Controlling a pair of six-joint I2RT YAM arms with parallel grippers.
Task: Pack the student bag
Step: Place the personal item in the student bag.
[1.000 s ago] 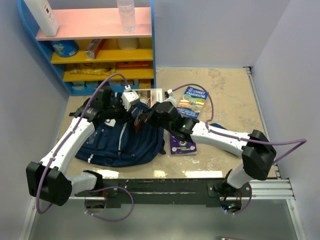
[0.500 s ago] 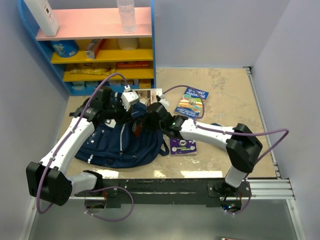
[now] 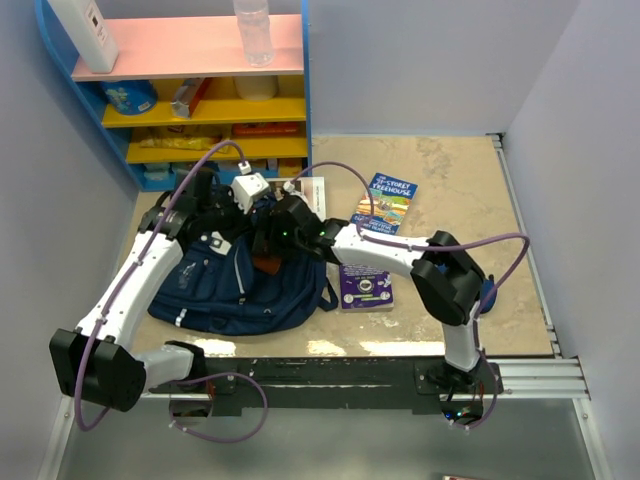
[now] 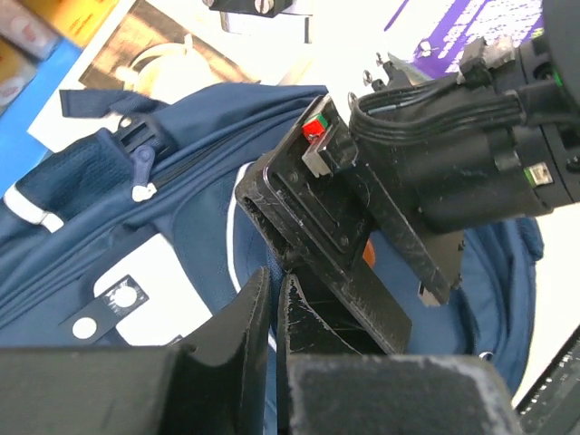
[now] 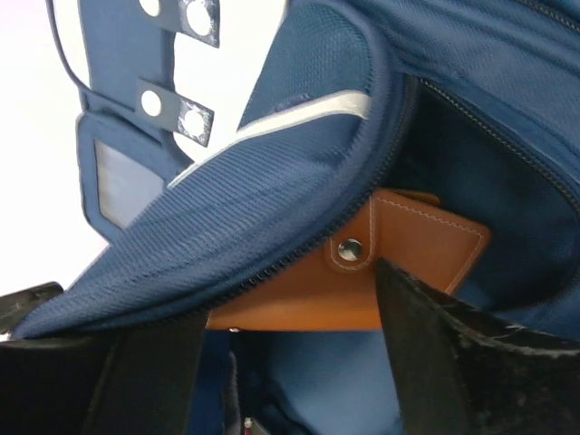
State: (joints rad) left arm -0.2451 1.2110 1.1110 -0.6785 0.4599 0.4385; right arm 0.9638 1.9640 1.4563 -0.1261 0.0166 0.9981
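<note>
The student bag [image 3: 235, 292] lies flat at the table's left, navy with a white patch [image 4: 136, 290] and grey trim. My left gripper [image 4: 272, 304] is shut on a fold of the bag's fabric at its opening and holds that edge up. My right gripper [image 5: 290, 313] is open at the mouth of the bag, its fingers [image 5: 435, 340] wide apart. A brown leather wallet [image 5: 408, 258] with a snap lies inside the opening, half under the zip edge, just past the fingertips and free of them. From above, both grippers meet over the bag's top [image 3: 262, 235].
A blue and yellow shelf unit [image 3: 190, 100] with snacks and a bottle [image 3: 253, 30] stands at the back left. A picture book [image 3: 388, 203], a purple booklet [image 3: 365, 287] and a printed sheet [image 3: 312, 188] lie right of the bag.
My right arm has reached left into the bag's opening, and its jaws have gone from shut to open, letting go of the brown wallet. My left gripper kept its hold and drew back slightly.
</note>
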